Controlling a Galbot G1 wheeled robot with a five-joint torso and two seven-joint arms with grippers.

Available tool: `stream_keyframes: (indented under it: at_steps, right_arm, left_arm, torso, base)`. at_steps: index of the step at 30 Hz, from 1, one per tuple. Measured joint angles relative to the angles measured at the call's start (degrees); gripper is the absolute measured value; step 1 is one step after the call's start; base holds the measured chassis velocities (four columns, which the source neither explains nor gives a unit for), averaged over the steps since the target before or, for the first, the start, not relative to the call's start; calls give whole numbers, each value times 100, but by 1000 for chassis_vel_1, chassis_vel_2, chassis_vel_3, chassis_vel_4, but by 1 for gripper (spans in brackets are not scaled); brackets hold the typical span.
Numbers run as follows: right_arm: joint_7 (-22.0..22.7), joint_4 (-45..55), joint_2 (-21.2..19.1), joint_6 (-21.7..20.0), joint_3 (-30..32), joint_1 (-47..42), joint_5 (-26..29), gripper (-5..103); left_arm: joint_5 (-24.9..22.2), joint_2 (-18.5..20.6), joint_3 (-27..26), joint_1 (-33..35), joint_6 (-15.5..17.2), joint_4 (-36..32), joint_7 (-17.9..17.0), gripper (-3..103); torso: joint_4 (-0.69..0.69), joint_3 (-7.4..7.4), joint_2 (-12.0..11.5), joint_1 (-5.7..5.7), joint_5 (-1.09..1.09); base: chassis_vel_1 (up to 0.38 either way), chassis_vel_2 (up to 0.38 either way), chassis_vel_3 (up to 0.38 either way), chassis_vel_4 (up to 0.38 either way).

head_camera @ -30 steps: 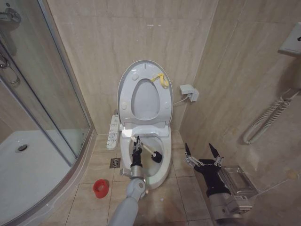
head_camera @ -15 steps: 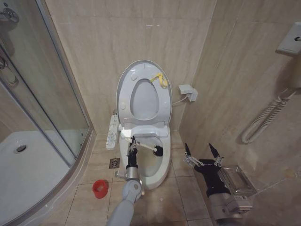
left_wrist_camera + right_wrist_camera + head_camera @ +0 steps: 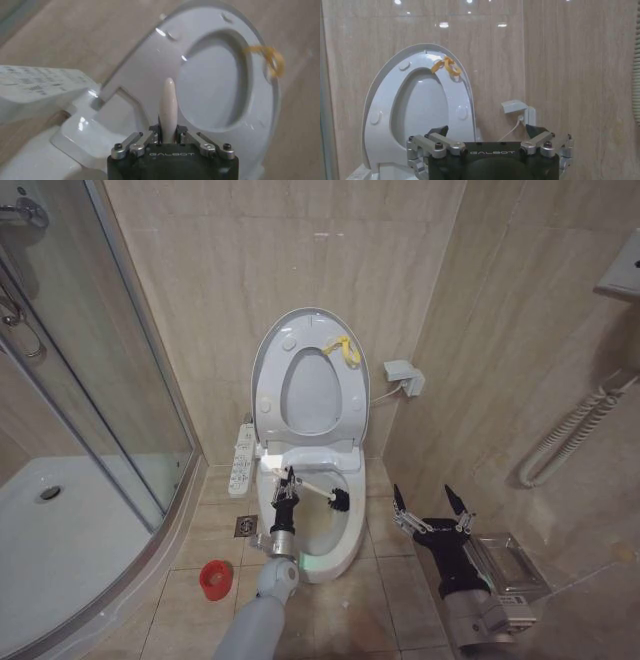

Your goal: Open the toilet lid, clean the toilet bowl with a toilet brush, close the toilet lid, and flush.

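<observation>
Nearest us, our right hand (image 3: 432, 500) hangs over the floor to the right of the toilet, its fingers spread wide and empty. Our left hand (image 3: 288, 479) reaches over the toilet bowl (image 3: 345, 535), its fingers clamped on the white handle of the toilet brush (image 3: 322, 494), whose black head sits inside the bowl toward its right side. Behind, the toilet lid (image 3: 268, 370) stands upright against the wall, its yellow loop (image 3: 344, 348) near the top.

tiled floor (image 3: 200, 530) | toilet bowl (image 3: 340, 555) standing | red cup holder (image 3: 213, 579) left | floor drain (image 3: 245, 526)
</observation>
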Motion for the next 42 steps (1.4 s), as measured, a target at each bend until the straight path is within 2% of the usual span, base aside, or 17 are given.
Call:
stream_keyframes:
  at_steps: [4, 7, 10, 12, 14, 16, 19, 22, 23, 24, 26, 32, 39, 41, 42]
  right_arm:
    - [0, 0, 0, 0, 0, 0, 0, 100]
    - [0, 0, 0, 0, 0, 0, 0, 100]
    - [0, 0, 0, 0, 0, 0, 0, 100]
    - [0, 0, 0, 0, 0, 0, 0, 100]
    - [0, 0, 0, 0, 0, 0, 0, 100]
    - [0, 0, 0, 0, 0, 0, 0, 100]
    - [0, 0, 0, 0, 0, 0, 0, 100]
    - [0, 0, 0, 0, 0, 0, 0, 100]
    - [0, 0, 0, 0, 0, 0, 0, 100]
    - [0, 0, 0, 0, 0, 0, 0, 100]
    - [0, 0, 0, 0, 0, 0, 0, 100]
    - [0, 0, 0, 0, 0, 0, 0, 100]
    - [0, 0, 0, 0, 0, 0, 0, 100]
    - [0, 0, 0, 0, 0, 0, 0, 100]
    - [0, 0, 0, 0, 0, 0, 0, 100]
  left_arm:
    - [253, 52, 5, -65, 12, 63, -54, 19]
    - [227, 61, 10, -132, 12, 153, -27, 19]
    - [-39, 49, 29, -211, 7, 183, 103, 19]
    - [-478, -25, 34, -326, -5, 180, 268, 19]
    - [-627, -55, 30, -365, -6, 164, 332, 19]
    - [-1024, -81, 37, -414, 16, 49, 516, 19]
    - [-1101, -84, 19, -435, 38, 40, 584, 20]
    - [-700, -57, -49, -445, -47, 252, 698, 20]
    - [-512, -35, -72, -418, -83, 311, 696, 20]
    - [-512, -35, -72, -418, -83, 311, 696, 20]
    - [-131, -3, -115, -377, -142, 367, 648, 20]
    - [724, 129, -144, -379, -231, 351, 599, 19]
    - [917, 187, -126, -486, -250, 333, 582, 19]
    - [906, 194, -115, -498, -247, 349, 577, 19]
    - [753, 193, -84, -514, -233, 348, 570, 19]
  torso:
    - [-2, 1, -1, 1, 1]
    - [1, 2, -2, 2, 0]
    - [3, 1, -2, 2, 1]
    - [3, 1, -2, 2, 1]
    - [3, 1, -2, 2, 1]
    - [3, 1, -1, 1, 1]
    - [3, 1, -1, 1, 1]
    - [3, 0, -1, 0, 1]
    - [6, 0, 0, 0, 2]
    - [6, 0, 0, 0, 2]
    - [7, -1, 1, 0, 3]
    - [2, 2, -1, 1, 0]
    - [2, 0, 0, 0, 2]
    - [4, 0, 0, 0, 2]
    - [5, 1, 0, 1, 1]
  base:
    - [0, 0, 0, 0]
    - [0, 0, 0, 0]
    - [0, 0, 0, 0]
    - [0, 0, 0, 0]
    - [0, 0, 0, 0]
    - [0, 0, 0, 0]
    - [0, 0, 0, 0]
    - [0, 0, 0, 0]
    - [0, 0, 0, 0]
    - [0, 0, 0, 0]
    - [0, 0, 0, 0]
    - [0, 0, 0, 0]
    - [0, 0, 0, 0]
    - [0, 0, 0, 0]
    - [0, 0, 0, 0]
